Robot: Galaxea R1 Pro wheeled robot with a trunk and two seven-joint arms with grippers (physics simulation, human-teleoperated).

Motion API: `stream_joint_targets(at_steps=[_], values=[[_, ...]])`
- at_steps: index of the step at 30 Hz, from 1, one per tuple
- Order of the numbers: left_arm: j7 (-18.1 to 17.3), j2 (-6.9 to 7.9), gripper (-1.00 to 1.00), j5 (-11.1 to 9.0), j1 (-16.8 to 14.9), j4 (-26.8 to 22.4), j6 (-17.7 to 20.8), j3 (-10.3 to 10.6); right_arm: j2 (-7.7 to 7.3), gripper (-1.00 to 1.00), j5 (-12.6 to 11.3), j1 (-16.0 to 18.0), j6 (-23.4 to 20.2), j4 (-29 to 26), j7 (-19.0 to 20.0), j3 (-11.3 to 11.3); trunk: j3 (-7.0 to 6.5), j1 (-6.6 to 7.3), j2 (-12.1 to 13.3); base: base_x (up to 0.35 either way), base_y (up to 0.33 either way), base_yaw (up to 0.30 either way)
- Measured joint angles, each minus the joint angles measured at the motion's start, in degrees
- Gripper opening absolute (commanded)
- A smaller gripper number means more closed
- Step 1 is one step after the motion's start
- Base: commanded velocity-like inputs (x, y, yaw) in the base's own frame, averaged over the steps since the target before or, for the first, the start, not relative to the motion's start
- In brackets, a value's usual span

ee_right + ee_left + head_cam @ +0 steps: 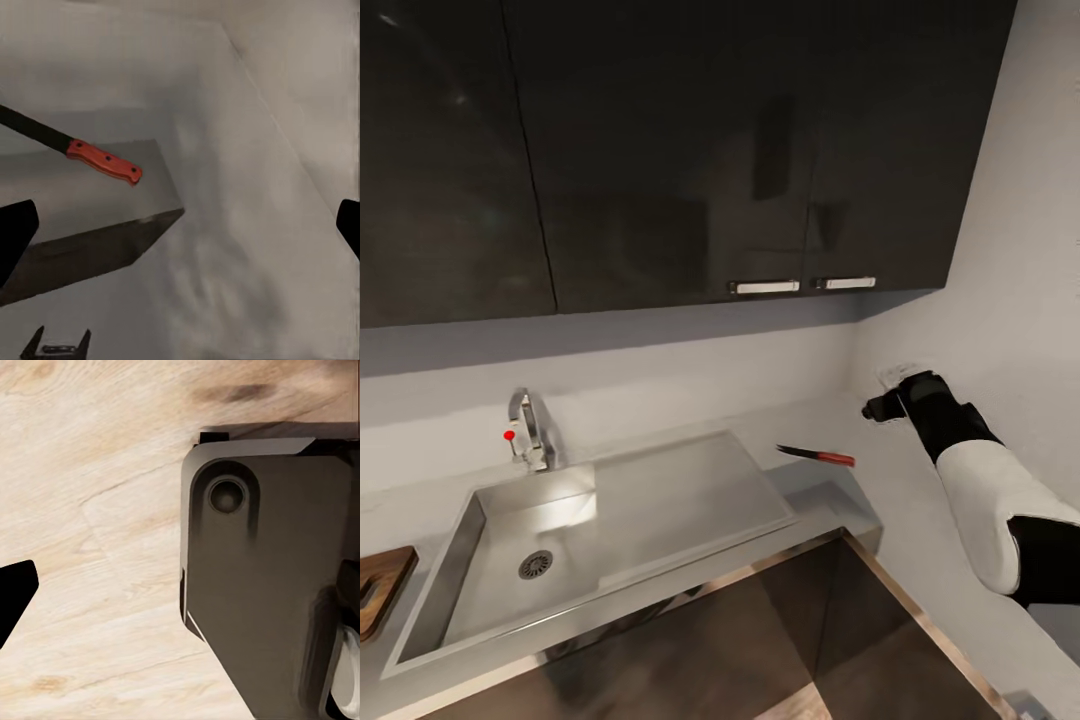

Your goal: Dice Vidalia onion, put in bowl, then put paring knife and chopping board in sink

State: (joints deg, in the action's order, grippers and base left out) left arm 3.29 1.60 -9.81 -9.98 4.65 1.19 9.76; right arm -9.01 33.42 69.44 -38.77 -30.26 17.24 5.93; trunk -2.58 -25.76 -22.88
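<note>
The kitchen is showing in the head view with dark glossy upper cabinets (660, 150) hanging over a grey backsplash, and two chrome handles (765, 287) are sitting at the lower edge of the doors. Under them the grey bench (830, 505) is running along the wall and is ending at a corner beside a pale side wall (1010, 250). The sink (660, 500) is lying recessed in the bench, with its round drain (536, 565) in the deeper part and the chrome faucet (532, 430) with a small red knob standing behind it. The paring knife (816, 456) is lying flat on the bench just beside the drainboard end of the sink, its red handle pointing toward the right arm. A corner of the chopping board (380, 588) is peeking in at the far left of the bench. The right claw (880, 407) is hanging above the bench near the side wall, close to the knife but apart from it; in the right wrist view its fingers (15, 232) are standing wide apart with nothing between them, and the knife (101, 162) is lying ahead. The left wrist view is looking down on the light wood floor (90, 510) and a dark part of the robot (270, 570); two dark fingertips are showing wide apart, so the left claw is standing open.
</note>
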Motion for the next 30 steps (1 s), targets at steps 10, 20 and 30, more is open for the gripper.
stream_joint_targets(at_steps=[10, 20, 30], values=[[-0.03, 0.02, 1.0, 0.03, 0.01, -0.01, -0.05, 0.03, 1.74, 1.0, -0.1, -0.09, -1.44, -2.75, 1.1, 0.29, 0.0, 0.0, 0.0, 0.016, -0.116, 0.0], [-0.07, 0.31, 1.0, 0.07, 0.01, -0.06, -0.07, 0.01, 0.64, 1.0, 0.11, -0.09, -1.46, -2.18, 5.23, 0.12, 0.0, 0.01, 0.0, 0.063, -0.077, 0.0], [-0.08, 0.27, 1.0, 0.09, 0.01, -0.06, -0.07, -0.02, 0.55, 1.0, 0.02, -0.09, -1.47, -2.0, 5.27, 0.07, 0.0, 0.03, 0.0, 0.278, -0.069, 0.0]])
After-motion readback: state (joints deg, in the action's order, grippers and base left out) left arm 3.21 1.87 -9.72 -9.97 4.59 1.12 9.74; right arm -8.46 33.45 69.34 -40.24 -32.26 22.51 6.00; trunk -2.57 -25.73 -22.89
